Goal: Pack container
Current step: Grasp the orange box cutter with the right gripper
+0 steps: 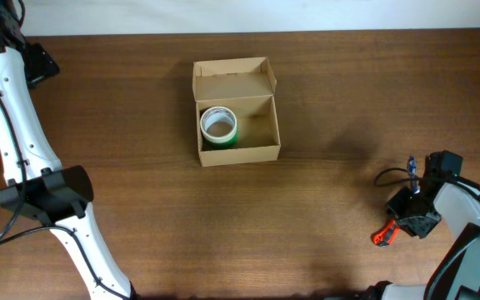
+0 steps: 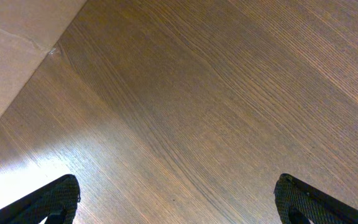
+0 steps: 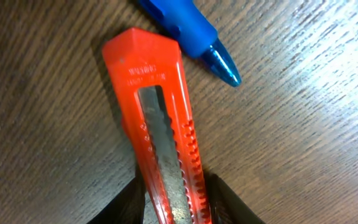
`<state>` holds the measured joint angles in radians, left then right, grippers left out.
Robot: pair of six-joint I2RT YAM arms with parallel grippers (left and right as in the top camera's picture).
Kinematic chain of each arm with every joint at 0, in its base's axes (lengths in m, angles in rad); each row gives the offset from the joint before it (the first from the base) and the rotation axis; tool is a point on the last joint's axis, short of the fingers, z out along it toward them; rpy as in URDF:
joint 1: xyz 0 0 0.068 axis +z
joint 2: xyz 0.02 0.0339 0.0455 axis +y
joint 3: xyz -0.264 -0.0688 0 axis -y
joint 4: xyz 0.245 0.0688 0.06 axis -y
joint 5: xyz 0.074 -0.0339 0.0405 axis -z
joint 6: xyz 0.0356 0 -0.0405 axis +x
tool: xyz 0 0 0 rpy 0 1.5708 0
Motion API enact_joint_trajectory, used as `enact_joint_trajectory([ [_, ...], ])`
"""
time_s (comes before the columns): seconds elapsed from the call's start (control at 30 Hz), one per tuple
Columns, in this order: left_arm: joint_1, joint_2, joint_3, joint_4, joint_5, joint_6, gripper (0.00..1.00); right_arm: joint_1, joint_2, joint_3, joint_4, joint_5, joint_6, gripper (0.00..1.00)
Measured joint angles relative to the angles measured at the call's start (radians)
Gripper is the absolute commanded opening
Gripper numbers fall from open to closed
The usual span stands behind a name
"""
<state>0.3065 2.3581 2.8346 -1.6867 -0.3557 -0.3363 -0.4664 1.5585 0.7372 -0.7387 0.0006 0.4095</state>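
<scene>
Tape roll (image 1: 218,125) is boxed; right gripper (image 3: 176,198) pinches the cutter (image 3: 148,81) at 4 o'clock from the box (image 1: 238,155), pen (image 3: 191,25) unpacked; left gripper (image 2: 176,194) spread

I can read nothing for certain. In the right wrist view, the red cutter (image 3: 160,124) carries a short line of raised lettering near its tip, but it is too faint and blurred for me to make out.

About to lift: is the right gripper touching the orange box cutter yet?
Touching. The right wrist view shows the fingers of the right gripper against both sides of the orange box cutter, no table showing between.
</scene>
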Motion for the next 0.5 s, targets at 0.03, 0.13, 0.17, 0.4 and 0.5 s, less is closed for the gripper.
enact_joint_trajectory([
  [0.03, 0.000, 0.000, 0.000, 0.000, 0.000, 0.000, 1.00, -0.001, 0.005, 0.004, -0.001, -0.002, 0.001, 0.33],
  [0.13, 0.000, 0.000, 0.000, 0.000, 0.000, 0.000, 1.00, -0.002, 0.010, 0.007, -0.001, -0.004, 0.002, 0.30],
  [0.17, 0.000, 0.000, 0.000, 0.000, 0.000, 0.000, 1.00, -0.002, 0.010, 0.007, 0.000, -0.005, 0.003, 0.29],
  [0.4, 0.000, 0.000, 0.000, 0.000, 0.000, 0.000, 1.00, -0.002, 0.010, 0.009, 0.005, -0.008, -0.016, 0.27],
  [0.5, 0.000, 0.000, 0.000, 0.000, 0.000, 0.000, 1.00, -0.003, 0.011, 0.012, 0.003, -0.011, -0.033, 0.23],
])
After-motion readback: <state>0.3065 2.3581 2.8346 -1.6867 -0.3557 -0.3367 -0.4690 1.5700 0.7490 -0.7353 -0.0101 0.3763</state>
